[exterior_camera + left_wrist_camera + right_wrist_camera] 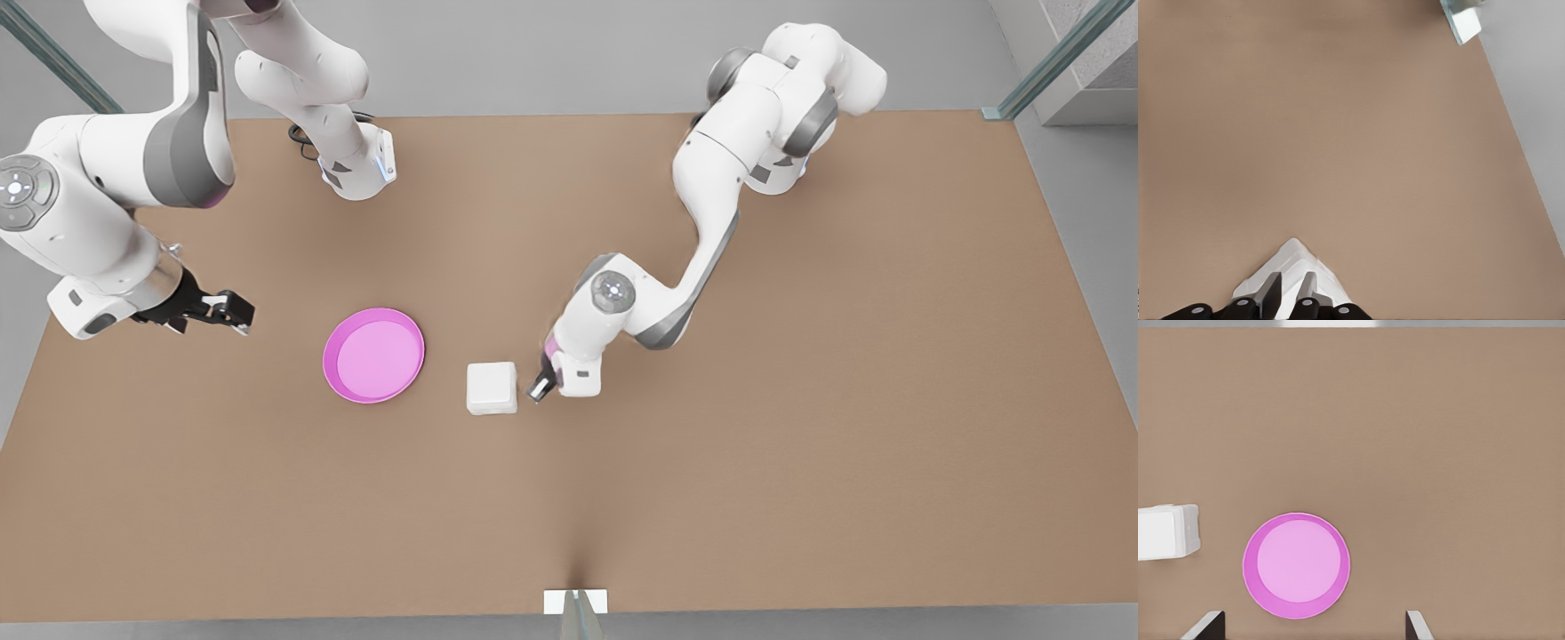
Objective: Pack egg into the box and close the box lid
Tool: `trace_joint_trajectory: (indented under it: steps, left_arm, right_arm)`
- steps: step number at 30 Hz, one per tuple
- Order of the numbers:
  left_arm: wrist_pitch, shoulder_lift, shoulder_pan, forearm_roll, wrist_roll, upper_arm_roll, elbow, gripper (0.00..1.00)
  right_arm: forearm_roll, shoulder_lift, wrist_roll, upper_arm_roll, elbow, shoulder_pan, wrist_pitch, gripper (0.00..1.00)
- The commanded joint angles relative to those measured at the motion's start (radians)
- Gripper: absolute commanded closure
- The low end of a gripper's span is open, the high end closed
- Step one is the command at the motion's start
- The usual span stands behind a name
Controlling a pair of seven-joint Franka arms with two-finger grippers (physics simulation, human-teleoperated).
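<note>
we see a big brown table (800,444) with two white robot arms over it. the box (492,388) sits on the table near the middle, a small white square, and its box lid (491,382) lies flat down on top, so the box is closed. the egg is not out on the table where we can see it, and we cannot tell if it is inside. the pink plate (373,355) lies just to the left of the box in the front view, close to it but not touching, and it has nothing on it. the left gripper (540,391) hangs low just beside the right side of the box in the front view. in the left wrist view its two dark fingers (1271,293) stand close together with only a thin gap, right over a white corner of the box (1293,267), and they grasp nothing. the right gripper (233,313) floats up high at the far left of the front view, well apart from the box. in the right wrist view its fingers (1208,625) are spread wide with nothing between them, and the pink plate (1297,565) and the box (1168,532) lie on the table below it. this arm waits.
</note>
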Motion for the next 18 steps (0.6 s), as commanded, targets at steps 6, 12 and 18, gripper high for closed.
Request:
trace_joint_trajectory:
  steps: [6, 12, 18]
  left_arm:
    - [-1.261, -0.427, 0.467, 0.234, 1.686, 0.007, 0.119, 0.0]
    - [-1.094, -0.691, 0.492, 0.227, 1.88, 0.008, -0.161, 0.0]
    - [-1.096, -0.691, 0.498, 0.227, 1.881, 0.008, -0.161, 0.0]
  right_arm:
    - [-0.009, -0.001, -0.041, 0.0, -0.002, 0.011, -0.007, 0.0]
    - [-0.008, 0.001, -0.042, 0.003, -0.003, 0.015, -0.005, 0.0]
    - [-0.006, 0.002, -0.045, 0.002, -0.008, 0.006, -0.005, 0.0]
